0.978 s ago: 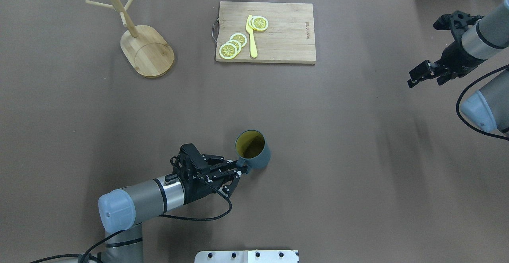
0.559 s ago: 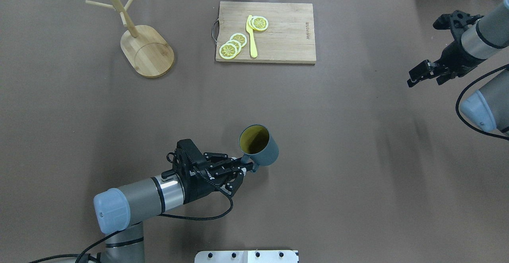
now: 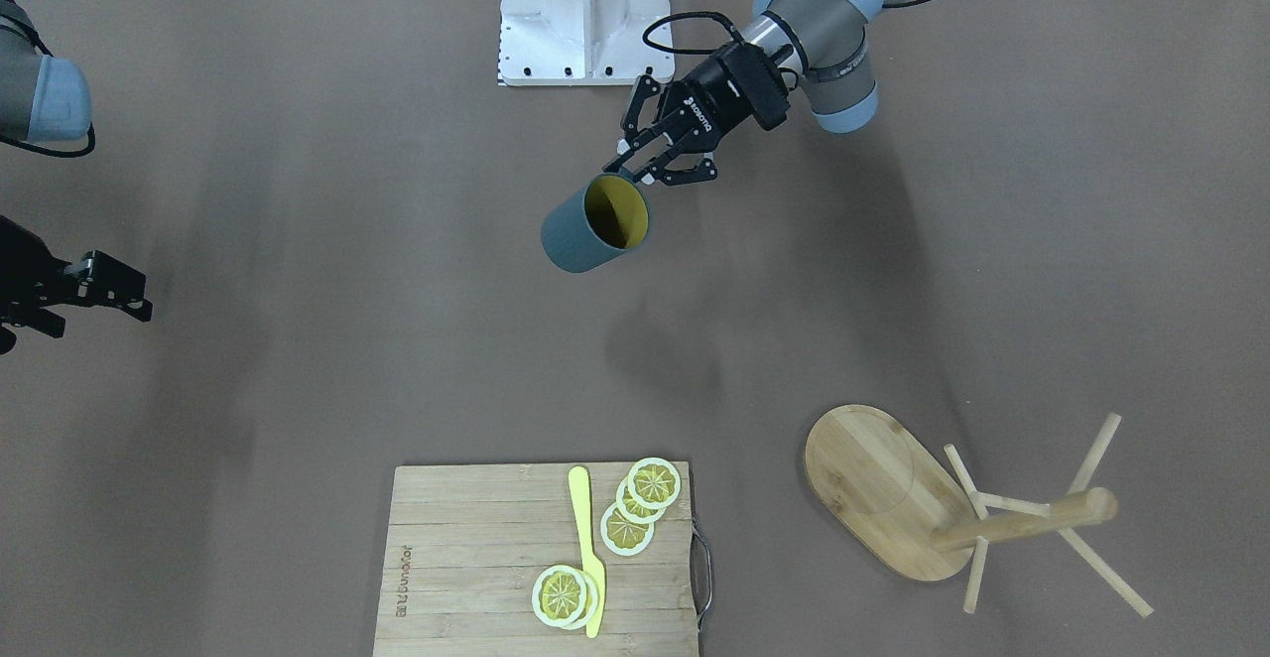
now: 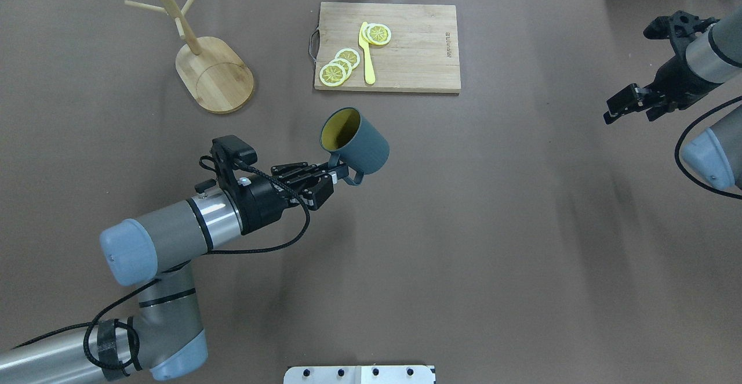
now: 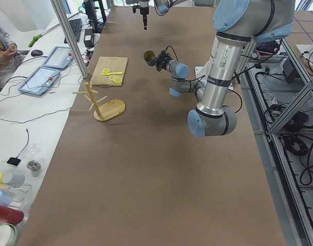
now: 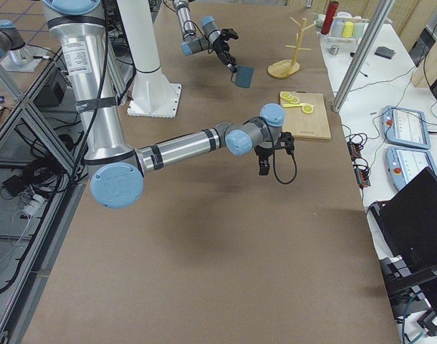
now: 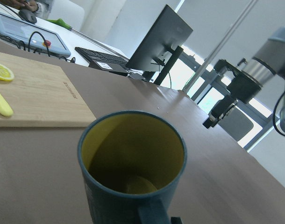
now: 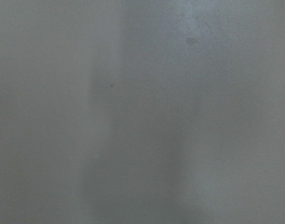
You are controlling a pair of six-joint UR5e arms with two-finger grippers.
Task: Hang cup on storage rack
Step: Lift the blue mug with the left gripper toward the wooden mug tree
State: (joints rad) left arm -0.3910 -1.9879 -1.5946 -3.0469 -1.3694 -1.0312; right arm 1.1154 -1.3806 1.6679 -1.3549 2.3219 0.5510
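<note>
My left gripper is shut on the handle of the slate-blue cup and holds it in the air, tilted, its yellowish inside facing the rack side. The cup also shows in the front view with the left gripper, and in the left wrist view. The bamboo storage rack stands at the far left, well apart from the cup; it also shows in the front view. My right gripper hangs open and empty over the right edge.
A slatted cutting board with lemon slices and a yellow knife lies at the far middle, just beyond the cup. The white robot base plate is at the near edge.
My left gripper has lifted the cup off the table and carried it away from the robot, slightly left, tilting it more. The right arm has drifted slightly right.
</note>
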